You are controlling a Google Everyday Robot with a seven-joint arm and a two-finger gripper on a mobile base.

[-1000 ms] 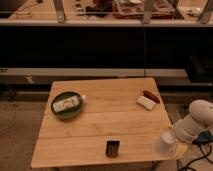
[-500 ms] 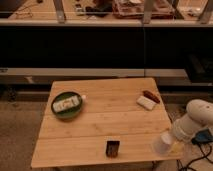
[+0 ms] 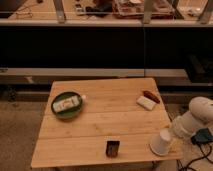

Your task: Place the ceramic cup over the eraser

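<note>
The white ceramic cup (image 3: 161,142) (smooth, tapered, tipped rim-down) is held clenched in the tool (image 3: 171,134) at the front right corner of the pale plank bench (image 3: 100,127). The eraser (image 3: 112,148), a small dark rectangular block, is seen standing near the front edge, apart from the cup.

The end effector (image 3: 170,134) holds the ceramic cup (image 3: 160,143) tilted, right of the eraser (image 3: 112,148).
</note>
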